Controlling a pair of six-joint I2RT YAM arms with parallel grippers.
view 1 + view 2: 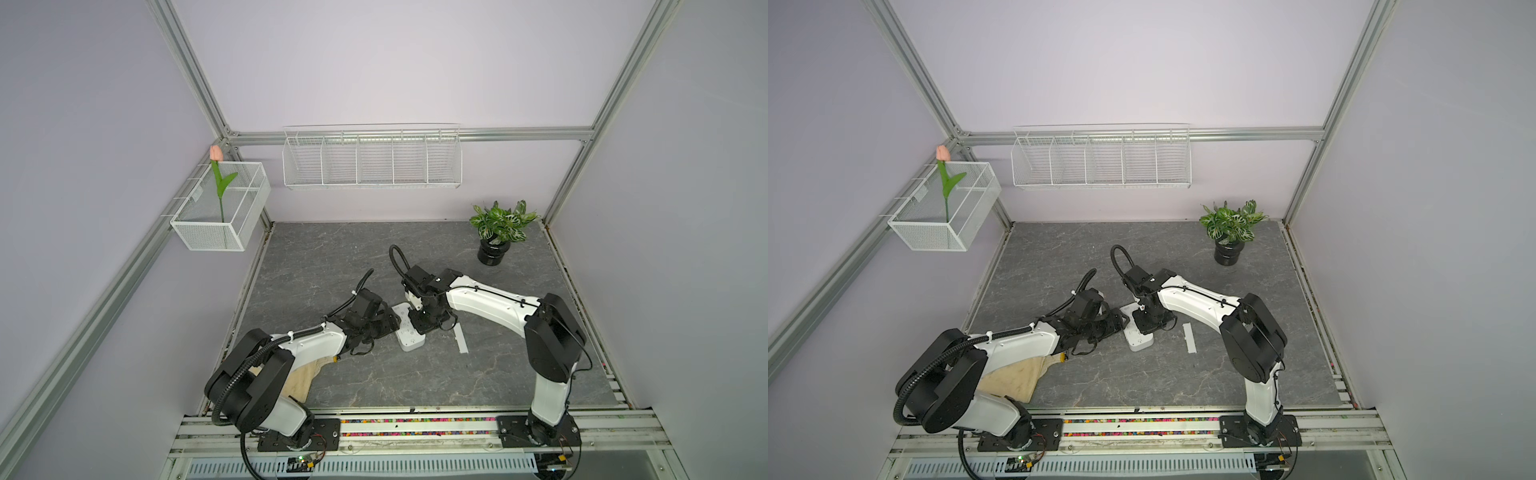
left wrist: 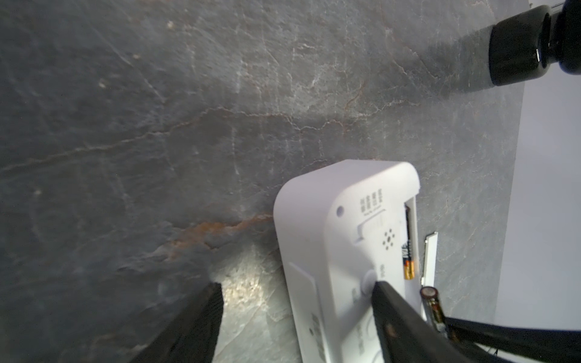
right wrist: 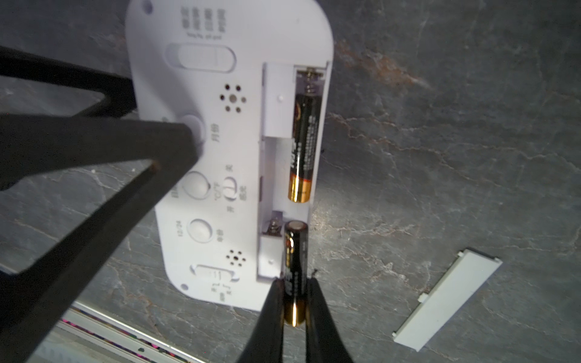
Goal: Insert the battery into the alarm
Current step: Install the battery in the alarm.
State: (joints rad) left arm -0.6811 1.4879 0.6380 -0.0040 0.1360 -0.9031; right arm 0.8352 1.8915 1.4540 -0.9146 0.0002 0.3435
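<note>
The white alarm (image 1: 409,332) (image 1: 1138,336) lies back-up on the grey table, its narrow battery slot uncovered. One black-and-gold battery (image 3: 303,147) lies in the slot's far half. My right gripper (image 3: 295,283) is shut on a second battery (image 3: 294,251), holding it tilted with its free end over the slot's near end by the spring contact. My left gripper (image 2: 297,286) stands open. One of its fingers (image 3: 176,138) rests on the alarm's (image 3: 220,157) back by a round button. The other finger (image 2: 201,314) is beside the alarm's long side.
The thin white cover strip (image 3: 446,298) (image 1: 460,338) lies on the table right of the alarm. A potted plant (image 1: 498,232) stands at the back right. A beige cloth (image 1: 301,378) lies under the left arm. Wire baskets (image 1: 370,160) hang on the walls.
</note>
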